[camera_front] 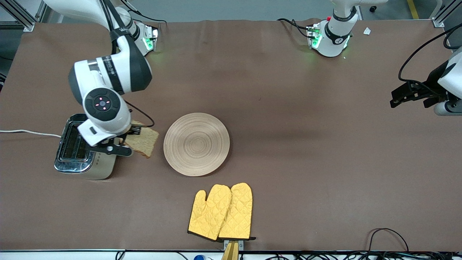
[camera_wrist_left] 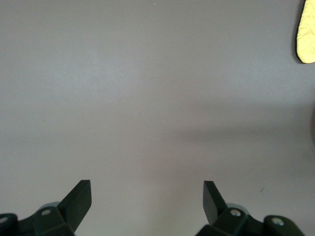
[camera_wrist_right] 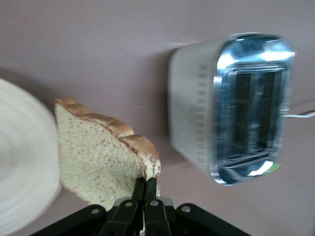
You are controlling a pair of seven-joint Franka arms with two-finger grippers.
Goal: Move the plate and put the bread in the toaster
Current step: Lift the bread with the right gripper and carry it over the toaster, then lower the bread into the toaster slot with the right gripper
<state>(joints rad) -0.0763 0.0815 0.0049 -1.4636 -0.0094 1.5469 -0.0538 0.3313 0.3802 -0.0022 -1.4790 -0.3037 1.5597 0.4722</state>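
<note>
Brown table [camera_front: 288, 108], wooden plate [camera_front: 196, 144] near its middle, cream toaster [camera_front: 81, 151] (chrome top, white cord trailing off the edge) toward the right arm's end, pair of yellow oven mitts [camera_front: 221, 212] by the edge nearest the front camera.

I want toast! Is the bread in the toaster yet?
Not yet. The bread is pinched in the right pincer, up beside the toaster, whose two slots look empty.

Count on table: one plate [camera_front: 196, 143], one toaster [camera_front: 77, 151] with two slots. Held up in the right gripper: one bread [camera_front: 143, 141] slice. Two yellow oven mitts [camera_front: 221, 212]. Two arms, one gripper each.
</note>
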